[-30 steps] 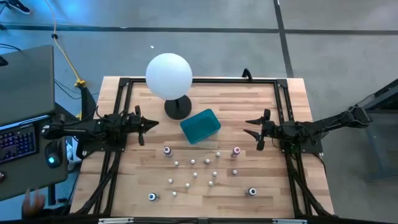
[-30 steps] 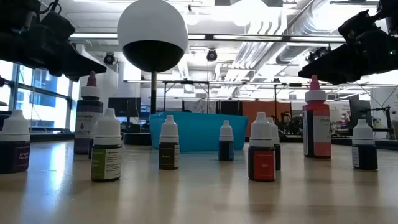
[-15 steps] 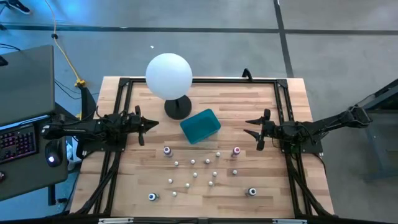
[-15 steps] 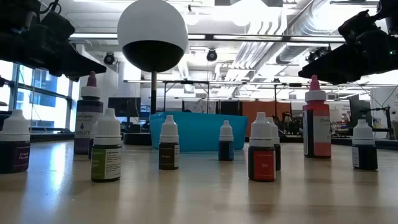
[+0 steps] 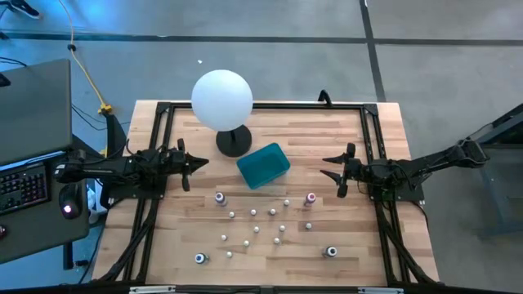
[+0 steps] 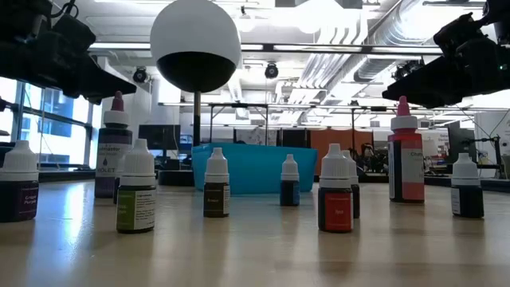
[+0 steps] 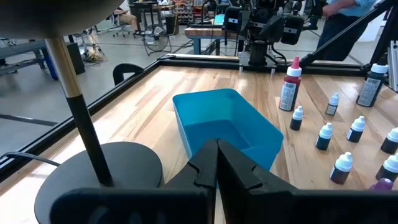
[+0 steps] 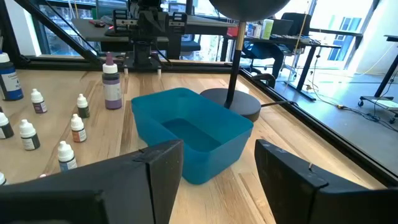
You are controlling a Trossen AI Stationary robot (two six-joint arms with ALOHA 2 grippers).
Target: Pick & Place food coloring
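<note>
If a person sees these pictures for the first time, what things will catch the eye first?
First, the big white globe lamp standing at the far edge of the wooden table, with the teal tray right beside its dark base. Next, the many small food coloring bottles scattered over the near half of the table. Both arms wait at the sides: the left end effector is shut, and the right end effector is open, neither holding anything.

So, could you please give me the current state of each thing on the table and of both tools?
Teal tray: upright, empty.
Small food coloring bottles: standing capped on the table, none in the tray.
Tall red bottle: upright, capped.
Tall violet bottle: upright, capped.
Left tool: shut, holding nothing.
Right tool: open, holding nothing.
</note>
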